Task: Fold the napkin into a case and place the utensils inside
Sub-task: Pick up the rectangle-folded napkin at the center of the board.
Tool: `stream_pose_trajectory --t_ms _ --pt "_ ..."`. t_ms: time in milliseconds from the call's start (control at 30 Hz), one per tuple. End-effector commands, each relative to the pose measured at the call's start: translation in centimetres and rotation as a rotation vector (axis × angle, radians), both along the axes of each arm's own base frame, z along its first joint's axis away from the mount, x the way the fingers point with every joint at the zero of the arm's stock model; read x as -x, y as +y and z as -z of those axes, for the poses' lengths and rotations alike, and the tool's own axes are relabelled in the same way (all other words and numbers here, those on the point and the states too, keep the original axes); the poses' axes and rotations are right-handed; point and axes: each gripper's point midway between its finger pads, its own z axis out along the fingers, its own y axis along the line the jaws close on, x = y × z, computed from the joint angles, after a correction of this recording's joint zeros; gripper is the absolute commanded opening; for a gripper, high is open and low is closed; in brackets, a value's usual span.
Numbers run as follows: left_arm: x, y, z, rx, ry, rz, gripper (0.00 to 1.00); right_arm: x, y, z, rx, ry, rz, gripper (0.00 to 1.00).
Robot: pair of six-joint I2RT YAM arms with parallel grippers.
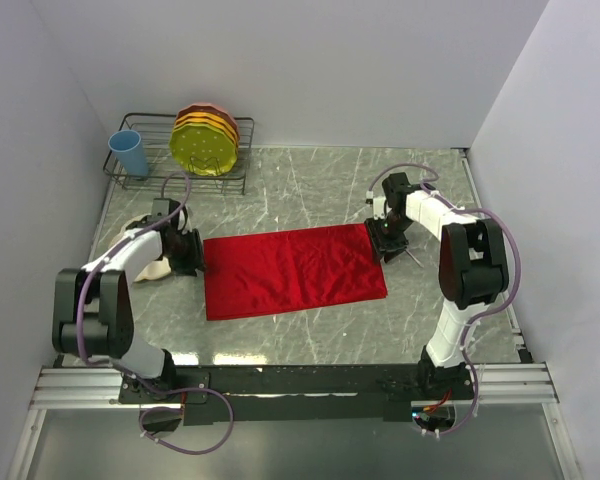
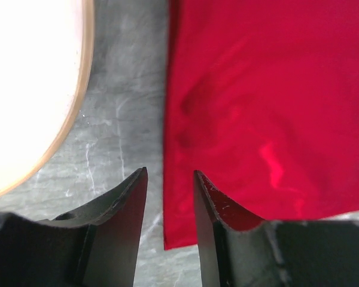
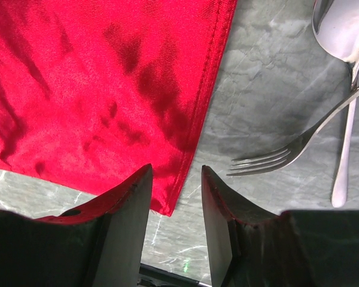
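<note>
- Upper left of the top view: blue cup at the left end of a wire rack; yellow and orange plates stand on edge in it.
- Left-centre: cream plate on the table, partly hidden by the left arm.
- Left gripper: low at the napkin's left edge, jaws slightly spread, pinching nothing; the cloth's edge runs under the gap.
- Napkin: centre frame, red, lying flat as a rectangle, lightly rumpled.
- Right gripper: at the napkin's right edge, over a corner, jaws slightly spread, nothing pinched.
- Right of the cloth: fork and spoon on the table, handles crossing, apart from the napkin; fork tines point toward it.
</note>
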Motion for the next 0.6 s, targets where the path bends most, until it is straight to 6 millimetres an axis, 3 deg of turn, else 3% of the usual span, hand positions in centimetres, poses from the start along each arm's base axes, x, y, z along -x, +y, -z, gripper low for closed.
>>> stream_pose_trajectory --t_ms 0,367,567 --pt "0.2 0.3 2.0 0.004 0.058 -0.068 0.42 -0.4 0.1 0.5 0.008 -0.001 0.017 0.46" --pt "1.1 -1.0 5.4 0.067 0.164 -0.026 0.35 0.1 0.4 1.5 -0.005 0.041 0.04 0.43" --pt "1.4 -1.9 6.2 0.079 0.191 0.004 0.31 0.5 0.6 1.7 -0.012 0.056 0.042 0.43"
